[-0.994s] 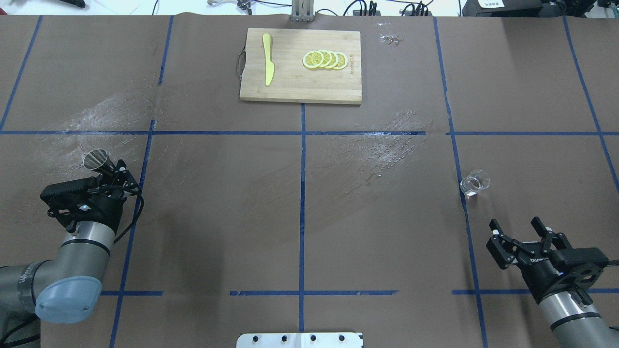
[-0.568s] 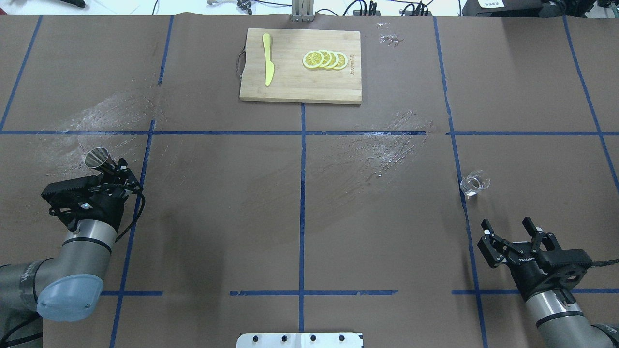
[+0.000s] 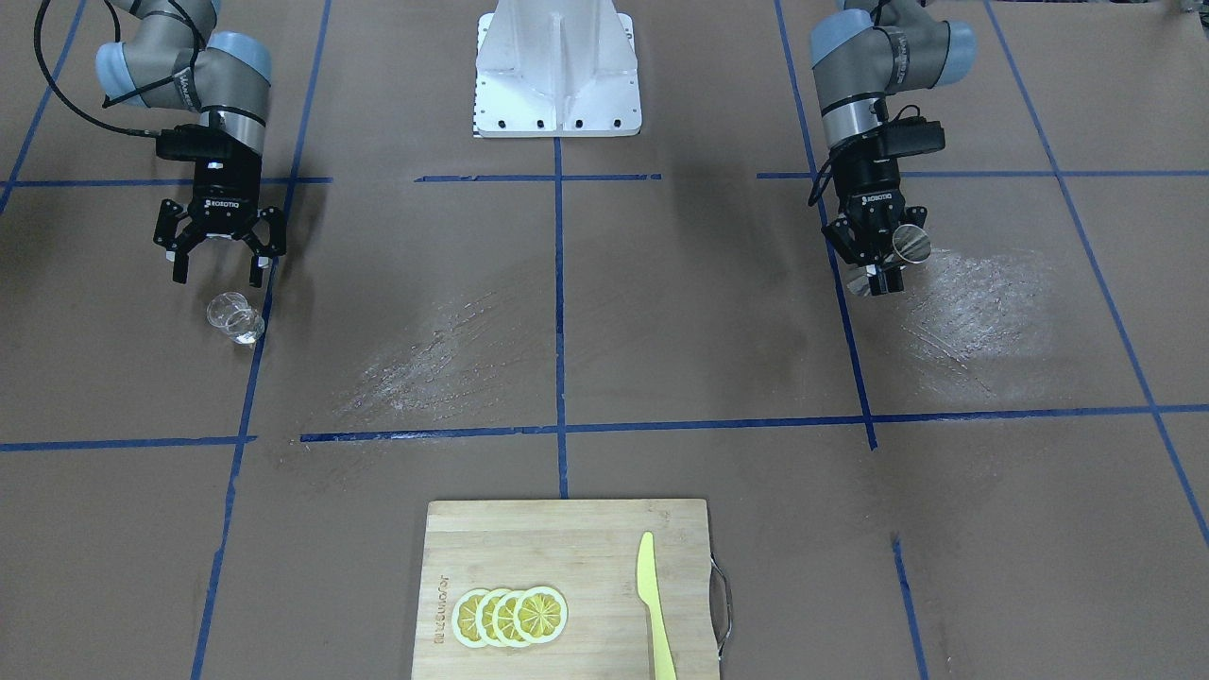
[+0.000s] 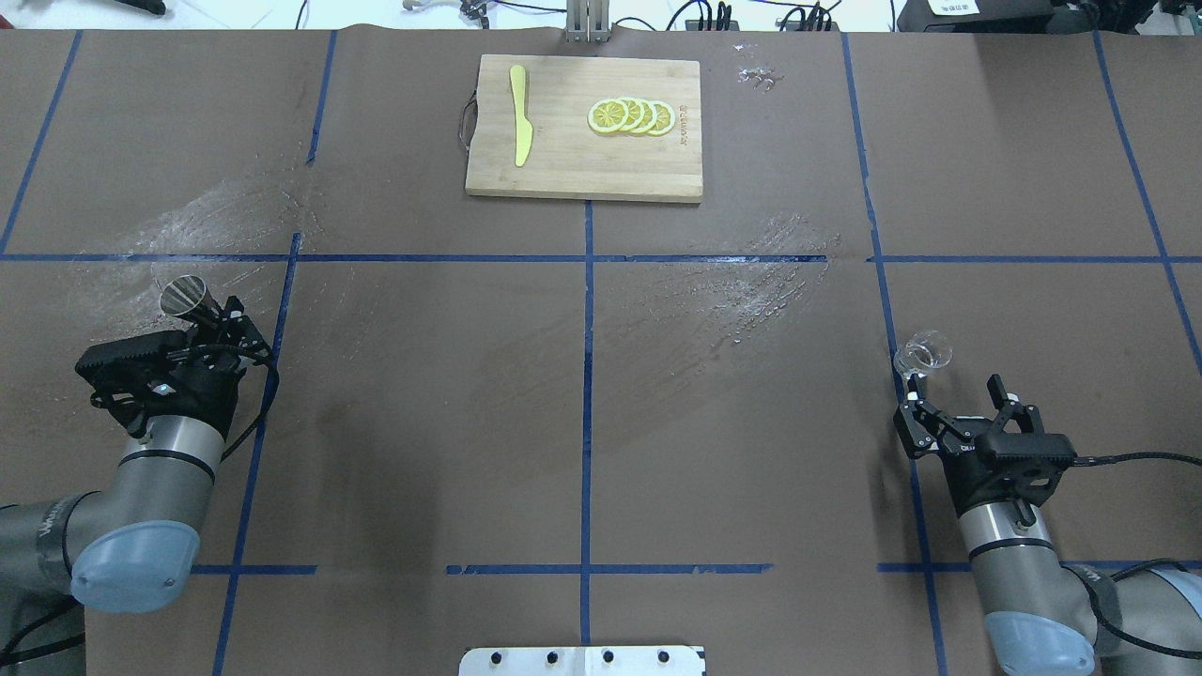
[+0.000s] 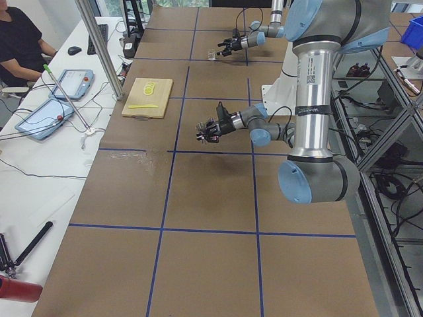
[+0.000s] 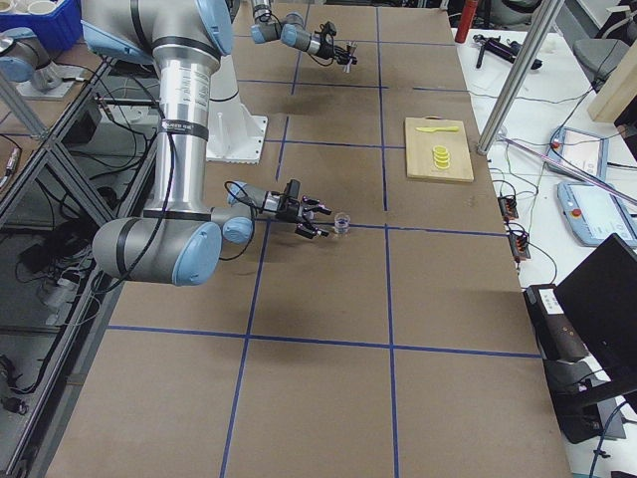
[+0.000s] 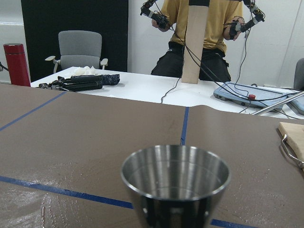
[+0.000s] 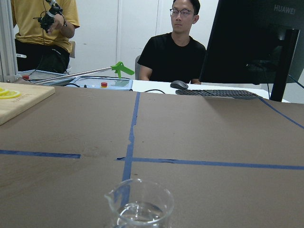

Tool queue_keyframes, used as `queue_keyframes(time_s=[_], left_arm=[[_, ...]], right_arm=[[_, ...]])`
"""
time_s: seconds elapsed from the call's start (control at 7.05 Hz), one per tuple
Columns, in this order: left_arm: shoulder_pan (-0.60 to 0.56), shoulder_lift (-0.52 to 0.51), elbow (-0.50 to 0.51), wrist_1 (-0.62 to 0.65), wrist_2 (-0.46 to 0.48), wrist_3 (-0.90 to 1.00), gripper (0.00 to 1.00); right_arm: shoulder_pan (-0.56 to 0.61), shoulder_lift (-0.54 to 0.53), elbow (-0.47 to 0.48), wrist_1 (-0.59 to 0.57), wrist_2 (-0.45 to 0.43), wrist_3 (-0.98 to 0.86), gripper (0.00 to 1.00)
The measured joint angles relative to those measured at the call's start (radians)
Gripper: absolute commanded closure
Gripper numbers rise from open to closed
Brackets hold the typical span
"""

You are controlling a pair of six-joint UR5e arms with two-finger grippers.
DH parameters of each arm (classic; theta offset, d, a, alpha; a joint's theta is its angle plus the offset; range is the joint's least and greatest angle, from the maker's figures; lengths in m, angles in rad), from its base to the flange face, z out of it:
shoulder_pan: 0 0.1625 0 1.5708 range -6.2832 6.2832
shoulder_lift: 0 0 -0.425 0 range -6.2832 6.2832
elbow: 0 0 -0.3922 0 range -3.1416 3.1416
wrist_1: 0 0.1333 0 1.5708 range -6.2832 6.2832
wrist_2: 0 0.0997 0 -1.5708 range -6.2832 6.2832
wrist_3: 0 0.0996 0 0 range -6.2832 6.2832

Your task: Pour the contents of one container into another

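Observation:
The clear glass tumbler (image 4: 922, 354) stands on the table at the right, with a little clear liquid in it (image 8: 139, 205). My right gripper (image 4: 953, 385) is open just short of it, fingers pointing at it, not touching. In the front-facing view the tumbler (image 3: 234, 316) sits a little beyond that gripper (image 3: 215, 276). My left gripper (image 4: 221, 324) is shut on the steel jigger (image 4: 185, 297), held off the table at the left and upright. The jigger's open cup (image 7: 175, 180) fills the bottom of the left wrist view and looks empty.
A wooden cutting board (image 4: 563, 160) lies at the far middle with a yellow knife (image 4: 519, 115) and lemon slices (image 4: 631, 115). Wet smears (image 4: 751, 282) mark the brown table cover. The robot's white base plate (image 4: 582, 660) is at the near edge. Operators sit beyond the far edge.
My right arm has swung in and forward, bringing its open gripper up close to the tumbler. The left gripper has shifted slightly farther out with the jigger.

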Motion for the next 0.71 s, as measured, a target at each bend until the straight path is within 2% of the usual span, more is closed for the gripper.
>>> queue_keyframes(time_s=[0.71], left_arm=[[-0.003,-0.011,0.001,-0.001,0.001,0.0,1.0]], right_arm=[[0.049,0.086,-0.07,0.004,0.026,-0.029,0.0]])
